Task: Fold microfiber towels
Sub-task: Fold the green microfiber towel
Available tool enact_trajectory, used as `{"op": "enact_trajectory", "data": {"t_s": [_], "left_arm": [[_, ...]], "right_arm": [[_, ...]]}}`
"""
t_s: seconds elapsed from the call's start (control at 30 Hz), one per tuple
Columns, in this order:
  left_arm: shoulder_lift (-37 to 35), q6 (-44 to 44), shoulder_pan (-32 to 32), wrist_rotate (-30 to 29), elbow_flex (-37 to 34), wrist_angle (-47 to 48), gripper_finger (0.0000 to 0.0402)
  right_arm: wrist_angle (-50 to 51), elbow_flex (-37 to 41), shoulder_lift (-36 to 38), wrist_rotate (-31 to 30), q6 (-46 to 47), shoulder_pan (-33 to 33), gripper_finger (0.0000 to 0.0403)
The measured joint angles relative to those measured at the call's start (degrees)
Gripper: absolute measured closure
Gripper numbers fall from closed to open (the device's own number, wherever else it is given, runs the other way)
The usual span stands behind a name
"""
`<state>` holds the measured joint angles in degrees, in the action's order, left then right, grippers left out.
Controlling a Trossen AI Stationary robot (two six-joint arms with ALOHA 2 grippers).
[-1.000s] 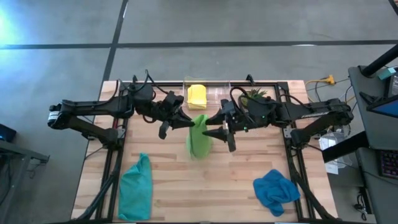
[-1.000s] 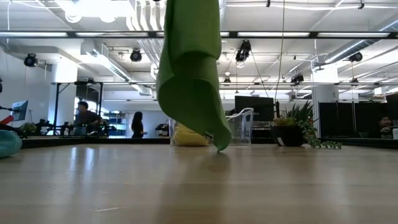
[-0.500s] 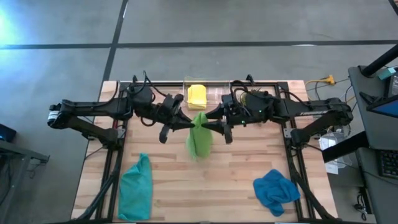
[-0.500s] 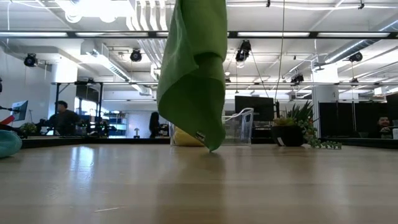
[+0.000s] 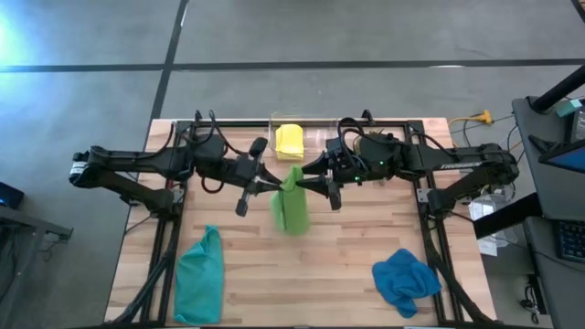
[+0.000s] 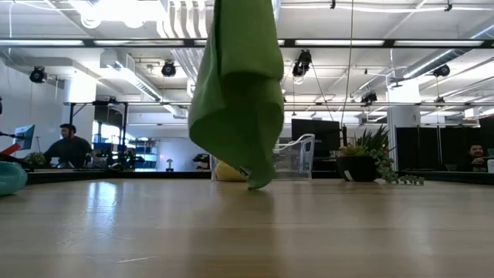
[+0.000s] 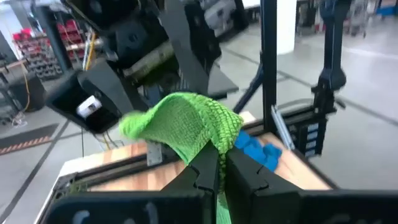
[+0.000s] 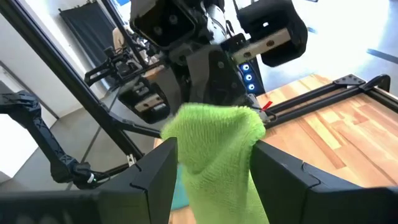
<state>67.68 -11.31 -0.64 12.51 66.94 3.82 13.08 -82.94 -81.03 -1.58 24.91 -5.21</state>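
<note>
A lime green towel (image 5: 292,208) hangs over the middle of the table between my two grippers. My left gripper (image 5: 277,186) is shut on its top from the table's left. My right gripper (image 5: 307,184) is open and comes level from the right. Its two fingers (image 8: 157,175) stand on either side of the towel's bunched top (image 8: 214,134). In the low view the towel's lower end (image 6: 258,182) hangs just above the tabletop. A yellow towel (image 5: 290,140) lies in a clear bin at the far edge. A teal towel (image 5: 199,274) and a blue towel (image 5: 405,279) lie crumpled near the front. My left gripper pinches the lime green towel's bunched top (image 7: 208,140) between its two shut fingers (image 7: 205,174), coming level from the table's left. Several layers bulge above the fingertips. The rest of the towel hangs slack below the fingers, clear of the table. My right gripper's fingers flank the same bunched top; I cannot tell whether they touch it.
A clear bin (image 5: 315,137) and a small potted plant (image 5: 375,139) stand at the far edge. Black frame rails (image 5: 169,247) run along the table's left and right sides. Bare wood lies between the teal and blue towels.
My right gripper has gone toward the table's far edge until its open fingers stand around the towel's top. My left gripper has rolled about its own axis while shut on the towel. The towel's hanging part has twisted, and its lower tip has swung.
</note>
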Motion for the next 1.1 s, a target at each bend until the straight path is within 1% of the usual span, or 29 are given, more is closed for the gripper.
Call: {"op": "enact_trajectory", "data": {"t_s": [0.17, 0.27, 0.43, 0.57, 0.7, 0.8, 0.93, 1.1], "left_arm": [[0.00, -1.55, 0.00, 0.00, 0.00, 2.74, 0.0402], [0.00, -1.58, 0.00, 0.00, -0.02, 2.85, 0.0402], [0.00, -1.62, 0.00, 0.03, -0.02, 2.79, 0.0402], [0.00, -1.63, 0.00, 0.22, -0.05, 2.82, 0.0402], [0.00, -1.53, 0.00, 0.24, -0.11, 3.29, 0.0402], [0.00, -1.50, 0.00, 0.24, -0.11, 4.09, 0.0402], [0.00, -1.34, 0.01, 0.23, -0.15, 7.08, 0.0402], [0.00, -1.18, 0.00, 0.18, -0.15, 7.53, 0.0402]], "right_arm": [[-0.06, 0.02, 0.00, 0.96, -0.71, 0.02, 0.0218], [-0.34, 0.02, -0.28, 2.57, -0.97, 0.02, 0.0229], [-1.86, 0.02, -1.79, 3.40, -0.90, 0.00, 0.0256], [-3.46, 0.02, -3.55, 3.59, -0.94, 0.00, 0.0258], [-4.52, 0.04, -4.31, 6.41, -1.38, 0.01, 0.0267], [-4.52, 0.04, -4.28, 6.77, -1.53, 0.00, 0.0289], [-4.33, 0.04, -4.06, 6.86, -2.20, 0.00, 0.0329], [-4.35, 0.04, -3.82, 8.06, -2.43, 0.00, 0.0375]]}}
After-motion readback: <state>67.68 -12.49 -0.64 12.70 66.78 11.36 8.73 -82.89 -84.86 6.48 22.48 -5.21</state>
